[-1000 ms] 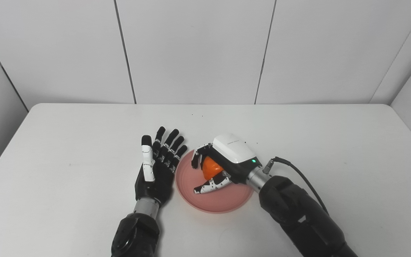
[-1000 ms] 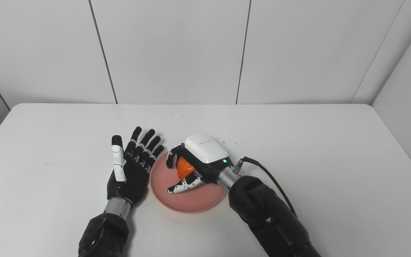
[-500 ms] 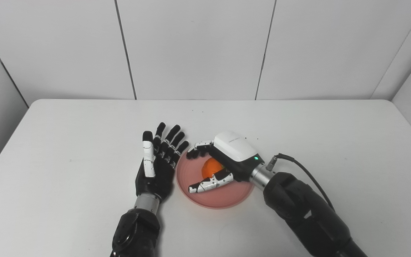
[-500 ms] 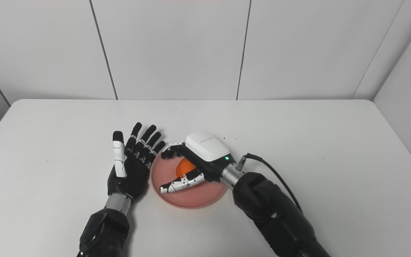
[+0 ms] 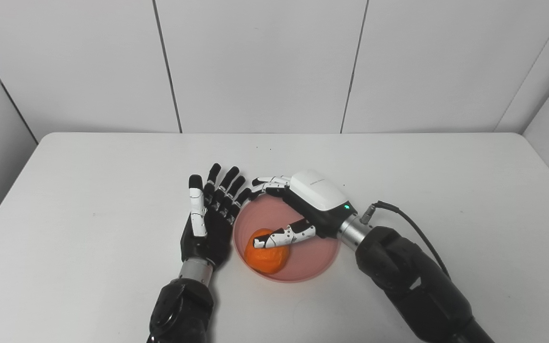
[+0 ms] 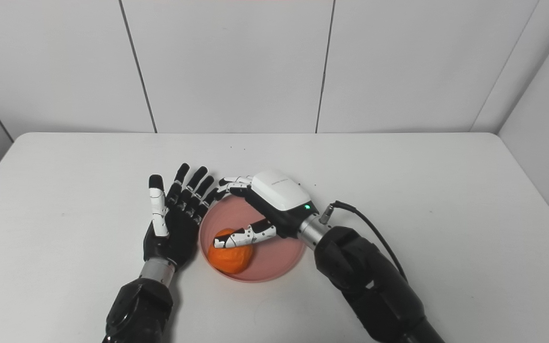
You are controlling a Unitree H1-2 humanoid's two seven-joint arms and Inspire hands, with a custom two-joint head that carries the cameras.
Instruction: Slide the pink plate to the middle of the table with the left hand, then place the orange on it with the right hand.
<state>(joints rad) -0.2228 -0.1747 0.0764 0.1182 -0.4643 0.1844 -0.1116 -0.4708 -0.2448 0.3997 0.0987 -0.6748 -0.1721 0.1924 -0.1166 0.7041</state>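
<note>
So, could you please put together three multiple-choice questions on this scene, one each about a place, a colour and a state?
1. Where does the orange lie?
A. On the near-left part of the plate
B. On the bare table right of the plate
C. In the left hand's palm

2. What colour is the plate?
A. Blue
B. Pink
C. Green

3. How is the right hand?
A. Shut around the orange
B. Open, fingers spread over the plate
C. Flat on the table, far from the plate

Answers:
1. A: the orange sits inside the plate's rim, near the left hand.
2. B: its rim and floor are pink.
3. B: the fingers are apart and the orange lies free below the thumb.
</note>
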